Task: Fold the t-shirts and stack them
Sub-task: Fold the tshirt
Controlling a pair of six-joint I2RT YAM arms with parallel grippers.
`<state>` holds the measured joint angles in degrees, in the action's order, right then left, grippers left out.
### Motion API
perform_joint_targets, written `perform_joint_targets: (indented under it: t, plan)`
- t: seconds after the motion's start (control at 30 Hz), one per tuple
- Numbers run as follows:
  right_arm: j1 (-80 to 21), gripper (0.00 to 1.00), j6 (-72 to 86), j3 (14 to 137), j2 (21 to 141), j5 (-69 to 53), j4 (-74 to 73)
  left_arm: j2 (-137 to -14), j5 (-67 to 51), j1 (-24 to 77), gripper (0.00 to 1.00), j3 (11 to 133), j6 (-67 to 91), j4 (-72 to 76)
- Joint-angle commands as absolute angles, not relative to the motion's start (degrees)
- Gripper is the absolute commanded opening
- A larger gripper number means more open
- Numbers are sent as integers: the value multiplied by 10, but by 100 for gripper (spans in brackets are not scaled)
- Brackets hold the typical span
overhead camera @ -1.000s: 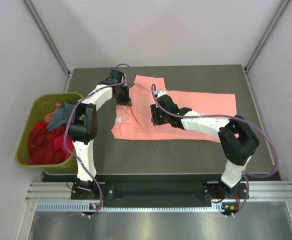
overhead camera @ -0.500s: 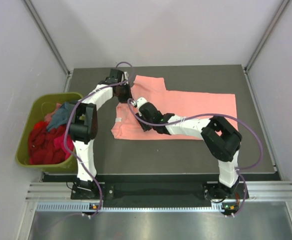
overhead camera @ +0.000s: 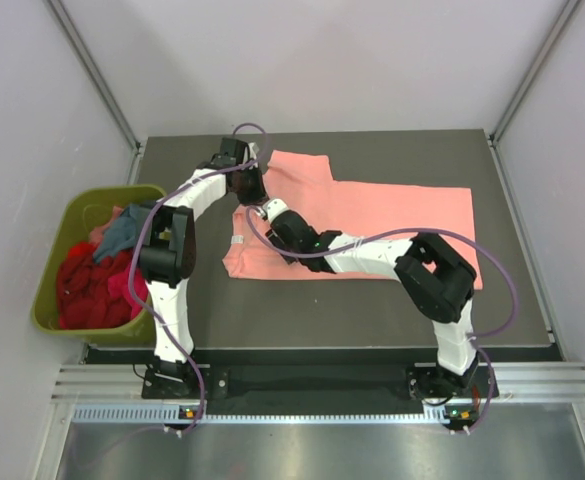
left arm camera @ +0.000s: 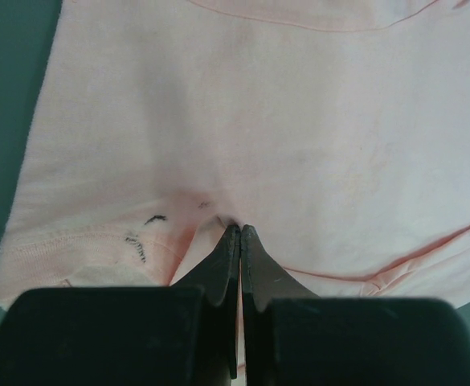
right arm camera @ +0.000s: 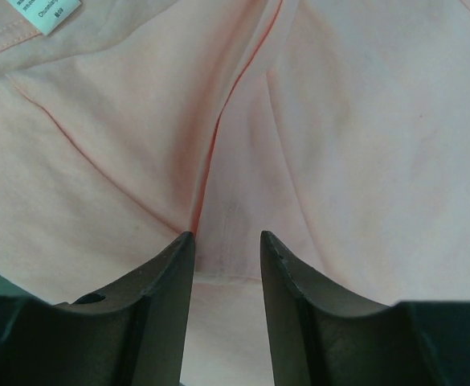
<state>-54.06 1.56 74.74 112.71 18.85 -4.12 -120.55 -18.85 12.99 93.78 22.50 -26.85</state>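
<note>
You are folding the salmon-pink t-shirt (overhead camera: 392,215): your left pincer (left arm camera: 239,232) is pinching its cloth shut; your right pincer (right arm camera: 226,237) is hovering half-open, the crease (right arm camera: 218,145) running just ahead between its jaws, probably needing to close next.

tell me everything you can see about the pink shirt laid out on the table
The salmon-pink t-shirt is plain, soft knit cloth lying mostly flat on the dark table. It is spread sideways, with one part reaching toward the far edge at its left end. A white label sits near its left edge, and creases run across it. The left gripper is shut, pinching a pucker of it. The right gripper rests open astride a crease.
</note>
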Motion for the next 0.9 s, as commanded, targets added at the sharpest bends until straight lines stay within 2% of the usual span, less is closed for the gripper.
perform_joint_targets:
  t: [0.0, 0.33, 0.4, 0.43, 0.53, 0.57, 0.6, 0.87]
  plan:
    - [-555, 39, 9, 767, 1128, 204, -21, -1210, -204, 129, 0, 960, 221, -234]
    - [-570, 39, 10, 771, 1143, 239, -20, -1216, -207, 128, 0, 960, 225, -230]
    - [-571, 36, 11, 774, 1149, 259, -25, -1217, -207, 128, 0, 959, 225, -230]
    - [-571, 34, 10, 775, 1149, 269, -25, -1216, -207, 128, 0, 958, 226, -229]
    - [-571, 15, 8, 775, 1151, 313, -25, -1216, -207, 128, 0, 958, 225, -229]
    - [-571, 5, 5, 773, 1150, 322, -23, -1217, -204, 128, 0, 958, 225, -229]
    - [-571, 2, 4, 768, 1145, 332, -18, -1217, -205, 128, 0, 959, 223, -229]
    - [-556, 0, -13, 761, 1131, 414, -5, -1229, -181, 128, 0, 968, 217, -232]
